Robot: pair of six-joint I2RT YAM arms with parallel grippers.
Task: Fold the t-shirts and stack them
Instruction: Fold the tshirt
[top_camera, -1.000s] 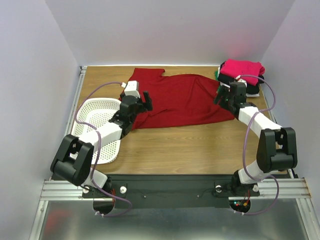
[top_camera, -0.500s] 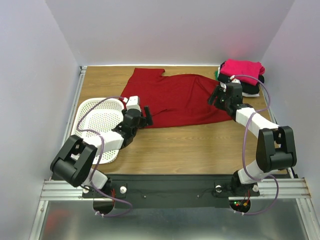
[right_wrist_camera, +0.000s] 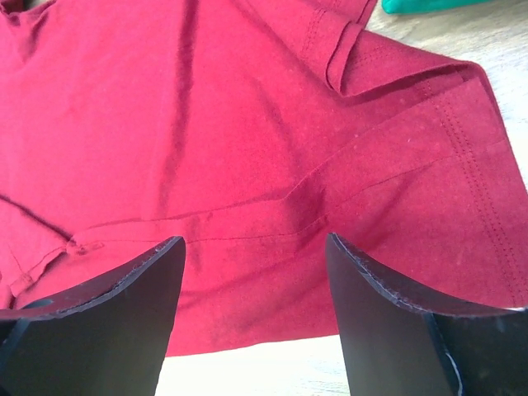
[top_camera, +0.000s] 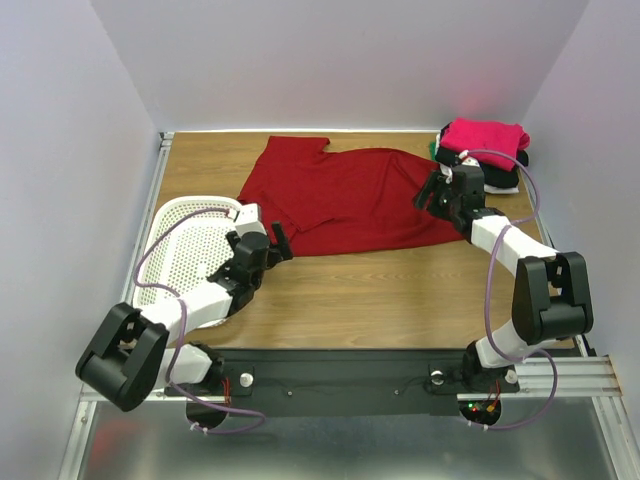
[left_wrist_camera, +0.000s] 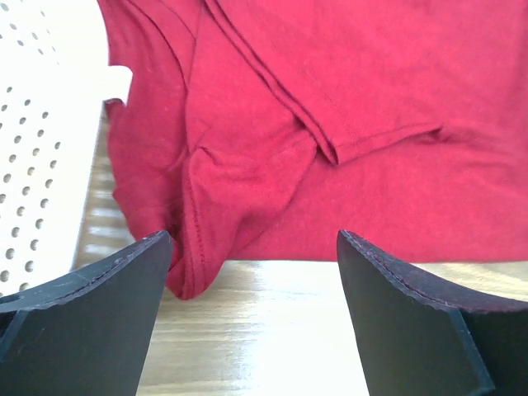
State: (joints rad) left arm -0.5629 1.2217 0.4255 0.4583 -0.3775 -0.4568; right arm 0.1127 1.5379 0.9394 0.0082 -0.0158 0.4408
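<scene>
Jaws wide and empty on the left pincer [top_camera: 279, 240], poised at the near-left corner of the dark red t-shirt [top_camera: 345, 195], just beside the white basket [top_camera: 175, 255]. Right pincer [top_camera: 433, 192], released too, over the shirt's right edge. Shirt lies spread on the worktop [top_camera: 380, 290]; pink t-shirt [top_camera: 487, 135] tops the folded stack in the far right corner.

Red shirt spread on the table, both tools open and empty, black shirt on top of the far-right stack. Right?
No: the pink shirt is on top, with the black shirt under it, as the top view shows. The rest holds: red shirt spread on the table, left tool and right tool open and empty.
</scene>
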